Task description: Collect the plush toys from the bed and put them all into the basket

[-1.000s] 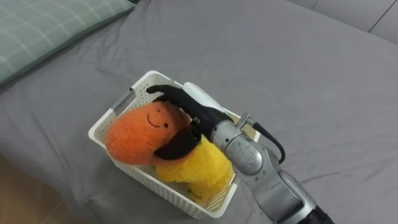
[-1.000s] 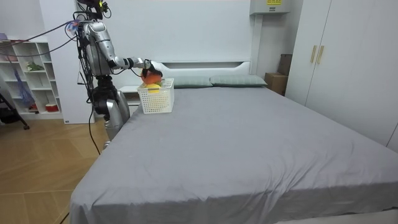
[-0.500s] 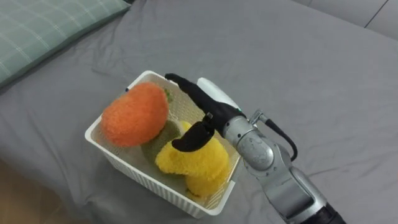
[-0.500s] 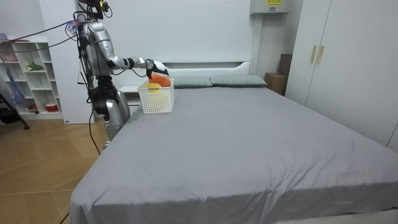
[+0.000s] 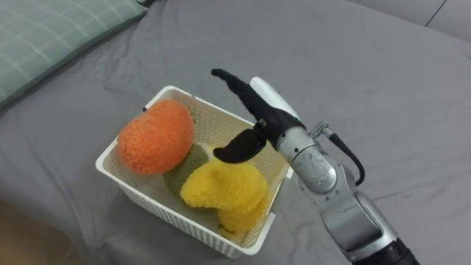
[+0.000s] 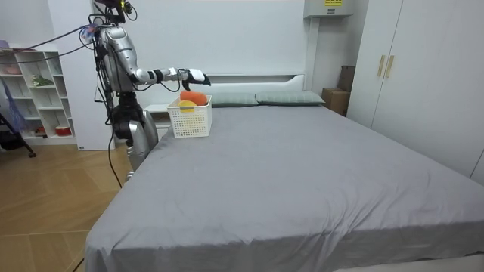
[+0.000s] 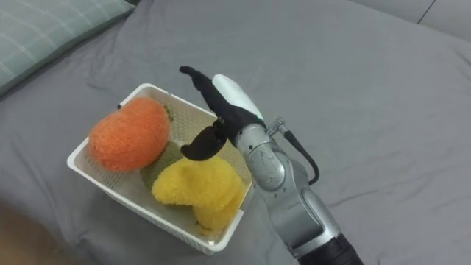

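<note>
The right hand [image 5: 263, 110] hovers above the basket [image 5: 158, 210], fingers spread and empty. It should lift straight up, clear of the orange toy [image 5: 156, 136] and yellow toy [image 5: 221, 193] inside.

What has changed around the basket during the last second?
The right hand let go of the orange toy, which settled into the white basket, then rose above the basket's rim with fingers open. The yellow toy, the basket and the bed stayed as they were.
</note>
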Tool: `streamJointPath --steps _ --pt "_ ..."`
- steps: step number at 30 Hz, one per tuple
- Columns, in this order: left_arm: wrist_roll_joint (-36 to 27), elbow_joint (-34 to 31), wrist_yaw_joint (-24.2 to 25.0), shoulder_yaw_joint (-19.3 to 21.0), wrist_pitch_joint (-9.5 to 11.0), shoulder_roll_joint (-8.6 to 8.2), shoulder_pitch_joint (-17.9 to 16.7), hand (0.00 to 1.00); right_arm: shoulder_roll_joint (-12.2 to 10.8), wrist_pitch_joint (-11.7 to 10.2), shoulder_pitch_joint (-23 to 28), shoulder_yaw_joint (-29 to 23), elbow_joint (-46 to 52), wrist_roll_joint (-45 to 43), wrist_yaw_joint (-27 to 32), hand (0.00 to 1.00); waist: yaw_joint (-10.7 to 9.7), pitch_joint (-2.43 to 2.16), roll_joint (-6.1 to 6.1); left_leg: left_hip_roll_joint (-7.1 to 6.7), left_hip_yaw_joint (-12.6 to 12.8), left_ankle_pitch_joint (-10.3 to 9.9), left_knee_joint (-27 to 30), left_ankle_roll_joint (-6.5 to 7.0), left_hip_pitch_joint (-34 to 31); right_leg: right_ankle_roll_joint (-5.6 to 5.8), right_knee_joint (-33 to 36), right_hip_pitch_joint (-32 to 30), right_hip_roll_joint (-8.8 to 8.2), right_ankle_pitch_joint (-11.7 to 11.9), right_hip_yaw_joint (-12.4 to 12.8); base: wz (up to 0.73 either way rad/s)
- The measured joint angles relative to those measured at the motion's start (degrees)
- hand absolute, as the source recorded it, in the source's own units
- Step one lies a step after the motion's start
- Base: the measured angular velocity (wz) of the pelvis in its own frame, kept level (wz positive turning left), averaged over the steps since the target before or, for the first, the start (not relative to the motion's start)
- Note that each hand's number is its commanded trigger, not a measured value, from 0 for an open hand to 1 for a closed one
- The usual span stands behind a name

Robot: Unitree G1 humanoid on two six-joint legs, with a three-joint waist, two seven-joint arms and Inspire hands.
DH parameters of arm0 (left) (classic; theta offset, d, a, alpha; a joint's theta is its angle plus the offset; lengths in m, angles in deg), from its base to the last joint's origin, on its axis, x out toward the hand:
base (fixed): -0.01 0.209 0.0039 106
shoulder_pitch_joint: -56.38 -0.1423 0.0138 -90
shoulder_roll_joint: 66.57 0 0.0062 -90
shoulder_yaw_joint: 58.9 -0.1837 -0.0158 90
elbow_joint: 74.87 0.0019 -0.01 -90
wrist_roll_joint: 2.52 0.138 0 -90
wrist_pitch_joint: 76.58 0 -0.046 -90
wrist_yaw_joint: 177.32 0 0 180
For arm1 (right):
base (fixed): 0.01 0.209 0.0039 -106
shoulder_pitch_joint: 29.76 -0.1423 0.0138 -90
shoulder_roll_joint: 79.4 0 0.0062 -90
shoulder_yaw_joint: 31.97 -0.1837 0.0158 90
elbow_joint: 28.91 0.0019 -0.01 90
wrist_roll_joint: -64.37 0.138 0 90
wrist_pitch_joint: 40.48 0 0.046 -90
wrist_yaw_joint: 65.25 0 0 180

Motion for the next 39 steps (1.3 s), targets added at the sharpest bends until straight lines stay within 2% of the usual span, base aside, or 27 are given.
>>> streamJointPath --steps 2,6,11,13,16,20,24,25,29,33,34,37,39 --pt "0.0 0.2 0.0 0.1 0.2 -0.08 -0.2 0.00 0.3 -0.4 0.0 -0.5 0.5 0.0 0.8 0.00 -0.3 -0.20 0.22 0.06 0.6 0.0 -0.2 0.01 0.6 0.00 0.0 0.2 0.02 0.0 0.7 -0.18" --pt "0.0 0.2 0.0 0.6 0.5 -0.04 0.0 0.00 1.4 -0.7 0.6 -1.3 2.7 -1.4 2.2 0.00 -2.0 -0.19 0.49 0.12 1.0 0.0 -0.9 0.03 1.7 0.00 0.1 0.9 0.03 0.0 1.3 -0.08" --pt "-0.5 0.2 0.3 1.8 0.9 -0.30 0.5 0.00 3.4 -1.4 4.3 -3.4 7.2 -2.1 2.9 0.00 -3.6 -0.20 0.48 0.23 2.0 0.0 -1.1 0.09 2.0 0.00 0.5 0.8 0.03 0.0 2.5 -0.10" --pt "-1.2 0.0 0.3 2.4 1.0 -0.40 0.9 0.00 3.7 -1.6 6.0 -5.6 8.2 -2.0 3.1 0.00 -5.0 -0.27 0.44 0.22 2.2 0.0 -1.1 0.12 2.1 0.00 0.8 0.7 -0.02 0.0 2.7 -0.06" --pt "-1.2 0.1 0.3 2.9 1.7 -0.36 1.0 0.00 3.9 -2.1 7.3 -9.4 8.2 -1.9 3.5 0.00 -6.2 -0.13 0.76 0.25 2.6 0.0 -1.2 0.16 2.7 0.01 0.9 0.8 0.06 0.0 3.7 -0.09" --pt "-1.2 0.1 0.2 4.3 2.1 -0.41 0.7 0.00 4.8 -3.0 10.6 -13.1 8.2 -1.9 5.6 0.00 -7.1 -0.66 0.86 0.54 3.7 0.0 -1.3 0.16 3.0 0.15 0.9 0.8 0.22 0.1 4.6 -0.13" --pt "-1.5 0.1 0.2 4.7 2.3 -0.28 0.4 0.00 5.0 -3.1 14.3 -16.0 8.2 -1.8 6.8 0.00 -8.9 -0.82 1.37 0.78 4.9 -0.1 -1.9 0.13 3.9 0.15 1.1 0.9 0.37 0.1 5.7 -0.12" --pt "-2.2 0.1 0.2 4.8 2.7 -0.22 0.5 0.00 5.0 -3.6 15.6 -16.7 7.9 -1.4 7.5 0.00 -9.7 -0.63 1.79 0.86 5.1 -0.1 -2.0 0.12 3.9 0.15 1.1 0.9 0.43 0.1 5.9 -0.14" --pt "-2.3 0.3 0.1 5.2 3.8 -0.02 0.2 0.00 5.1 -4.8 19.5 -20.2 5.6 1.2 8.8 0.00 -11.3 -0.66 1.87 0.95 5.5 -0.1 -2.0 0.07 4.0 0.12 1.1 0.7 0.64 0.2 6.6 -0.07" --pt "-2.4 0.3 0.0 5.5 4.5 -0.06 -2.0 0.00 5.1 -5.8 24.2 -24.4 4.9 4.9 11.5 0.00 -12.9 -0.49 2.19 1.14 6.7 -0.2 -2.5 0.07 4.9 0.12 1.1 0.7 0.79 0.2 7.7 -0.16" --pt "-2.4 0.5 -0.1 6.2 4.7 -0.09 -2.3 0.00 5.1 -6.8 24.4 -25.4 2.8 5.2 12.4 0.00 -13.3 -0.53 2.10 1.16 7.0 -0.2 -2.8 0.04 5.1 0.12 1.1 0.6 0.93 0.2 8.3 -0.20" --pt "-2.4 0.6 -0.9 6.9 5.0 -0.06 -2.4 0.00 5.1 -8.1 24.7 -28.1 -3.2 5.0 14.8 0.00 -15.1 -0.66 1.59 1.16 7.2 -0.3 -2.8 0.02 5.5 0.12 1.0 0.7 1.09 0.2 8.7 -0.03" --pt "-3.3 0.9 -1.1 6.8 5.0 -0.06 -2.7 0.00 5.1 -8.2 24.7 -29.5 -6.6 6.7 16.1 0.00 -15.9 -0.67 1.53 1.18 7.4 -0.4 -2.8 0.02 5.7 0.12 1.0 0.8 1.25 0.2 8.9 -0.09"
